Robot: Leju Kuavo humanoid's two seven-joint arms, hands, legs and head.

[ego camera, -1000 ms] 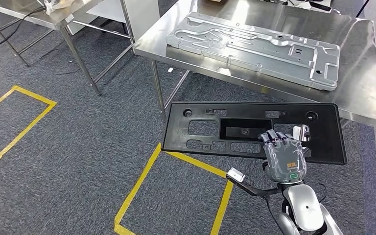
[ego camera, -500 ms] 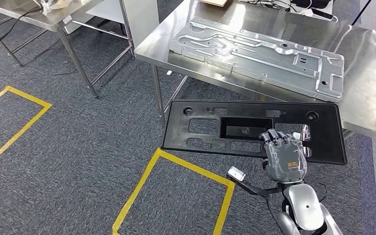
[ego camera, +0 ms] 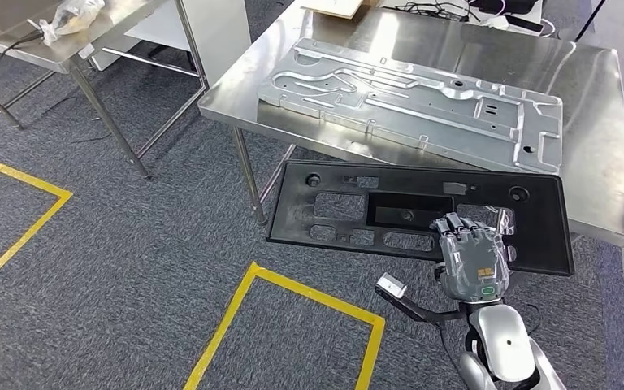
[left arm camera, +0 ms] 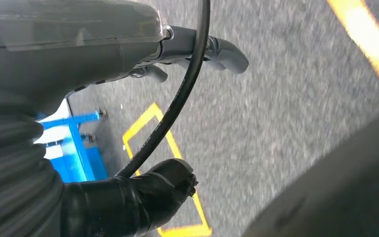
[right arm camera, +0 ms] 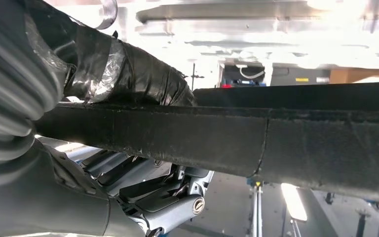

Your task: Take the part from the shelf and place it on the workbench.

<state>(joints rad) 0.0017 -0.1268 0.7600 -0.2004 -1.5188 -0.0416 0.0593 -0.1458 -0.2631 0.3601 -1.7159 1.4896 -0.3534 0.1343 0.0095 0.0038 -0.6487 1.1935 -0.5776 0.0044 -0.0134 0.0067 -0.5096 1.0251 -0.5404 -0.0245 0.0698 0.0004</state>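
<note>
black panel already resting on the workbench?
No. The right hand holds the black panel in the air, short of the workbench, carpet beneath it.

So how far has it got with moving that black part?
The pickup looks done: the right hand holds the black panel by its near edge, carried flat in front of the steel workbench. Left to do: setting it on the workbench, where a silver stamped plate already lies.
</note>
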